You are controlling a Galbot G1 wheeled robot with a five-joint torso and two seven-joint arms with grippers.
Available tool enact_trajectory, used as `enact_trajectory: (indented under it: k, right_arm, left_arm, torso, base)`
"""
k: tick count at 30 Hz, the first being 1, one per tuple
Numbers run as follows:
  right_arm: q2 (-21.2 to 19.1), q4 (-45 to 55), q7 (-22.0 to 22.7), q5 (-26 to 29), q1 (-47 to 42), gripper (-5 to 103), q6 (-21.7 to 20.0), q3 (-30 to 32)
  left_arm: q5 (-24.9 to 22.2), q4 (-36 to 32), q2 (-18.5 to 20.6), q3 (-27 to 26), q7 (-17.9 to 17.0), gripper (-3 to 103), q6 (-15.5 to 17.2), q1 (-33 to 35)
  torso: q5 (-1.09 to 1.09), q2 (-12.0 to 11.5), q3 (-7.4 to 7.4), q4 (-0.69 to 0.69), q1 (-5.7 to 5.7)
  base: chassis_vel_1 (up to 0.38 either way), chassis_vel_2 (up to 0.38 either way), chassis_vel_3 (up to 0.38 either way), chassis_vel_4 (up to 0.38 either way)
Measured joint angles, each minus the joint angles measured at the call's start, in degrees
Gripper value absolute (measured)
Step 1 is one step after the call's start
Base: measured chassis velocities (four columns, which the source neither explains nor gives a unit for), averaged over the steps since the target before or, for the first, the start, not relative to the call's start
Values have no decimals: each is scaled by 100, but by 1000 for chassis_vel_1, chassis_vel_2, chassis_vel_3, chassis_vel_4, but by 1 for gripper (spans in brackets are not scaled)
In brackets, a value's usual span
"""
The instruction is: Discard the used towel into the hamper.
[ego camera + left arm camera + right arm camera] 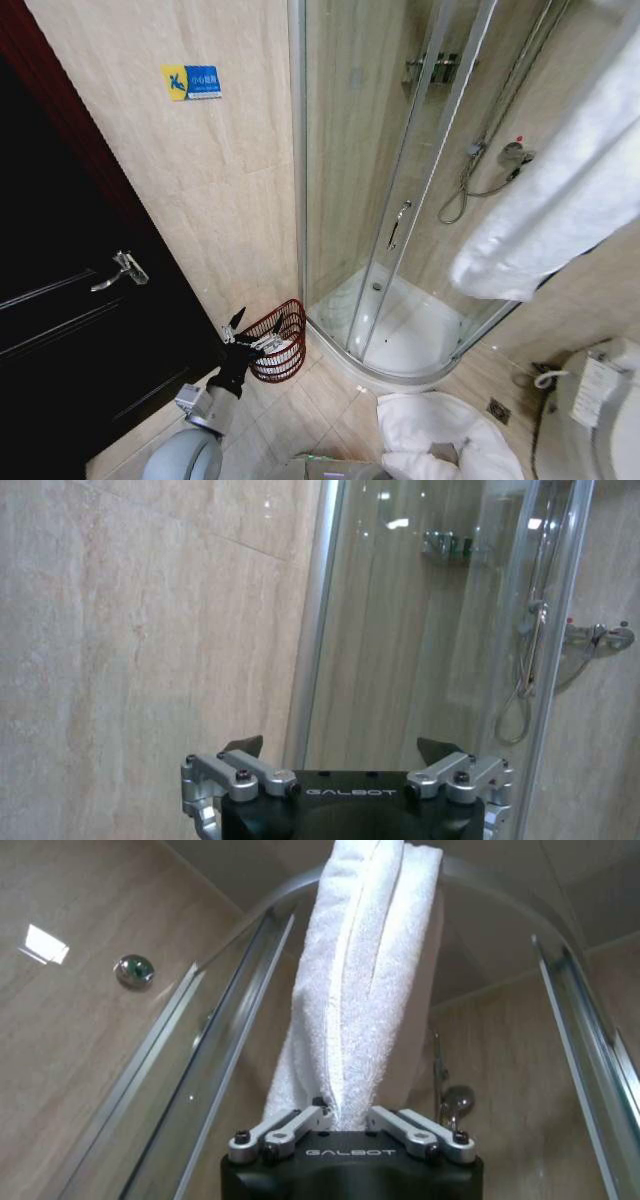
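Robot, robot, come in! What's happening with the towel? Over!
Right tool shut on towel, towel hanging from above. Left tool open, empty, out beside the hamper. Hamper on floor between wall and shower; towel not in yet.

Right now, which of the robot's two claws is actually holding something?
The right gripper: it is clamped on the white terry towel. The left gripper is spread open and empty, near the dark red wire hamper.

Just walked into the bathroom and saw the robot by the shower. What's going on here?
The right gripper is shut on a white towel, which hangs from above beside the glass shower enclosure. The left gripper is open and empty, held low near the red-brown hamper on the floor by the wall. The towel is not yet in the hamper.
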Motion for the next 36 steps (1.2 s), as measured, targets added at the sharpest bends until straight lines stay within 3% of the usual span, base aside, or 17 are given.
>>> enact_trajectory:
  k: [2, 11, 13, 16, 25, 29, 33, 36]
  right_arm:
    - [46, 17, -12, -27, -30, 6, 18, -6]
    - [1063, 366, -185, -459, -644, 6, 327, -169]
    - [1111, 379, -191, -480, -665, 6, 341, -182]
    - [1481, 435, -240, -685, -889, 6, 598, -348]
    - [1961, 385, -328, -1254, -991, 6, 951, -616]
    - [2191, 102, -546, -1738, -1083, 6, 1343, -752]
    - [2215, -57, -728, -1817, -1112, 6, 1603, -786]
    - [2349, -224, -979, -1980, -1134, 6, 2158, -881]
  left_arm:
    - [0, 0, 0, 0, 0, 100, 0, 0]
    - [0, 0, 0, -1, 0, 100, 0, 0]
    - [0, 0, 0, -1, 0, 100, 0, 0]
    - [0, 0, 0, -1, 0, 100, 0, 0]
    - [0, 0, 0, 0, 0, 100, 0, 0]
    - [0, 0, 0, -1, 0, 100, 0, 0]
    - [0, 0, 0, 0, 0, 100, 0, 0]
    - [0, 0, 0, -1, 0, 100, 0, 0]
  torso:
    - [0, 0, 0, 0, 0]
    - [3, -1, 1, -1, 0]
    - [2, -1, 1, -1, 0]
    - [3, -1, 1, -1, 0]
    - [1, -1, 1, 0, 0]
    - [2, -1, 1, -1, 1]
    - [2, -1, 1, -1, 1]
    - [2, -1, 1, 0, 1]
  base:
    - [0, 0, 0, 0]
    - [0, 0, 0, 0]
    - [0, 0, 0, 0]
    - [0, 0, 0, 0]
    - [0, 0, 0, 0]
    - [0, 0, 0, 0]
    - [0, 0, 0, 0]
    - [0, 0, 0, 0]
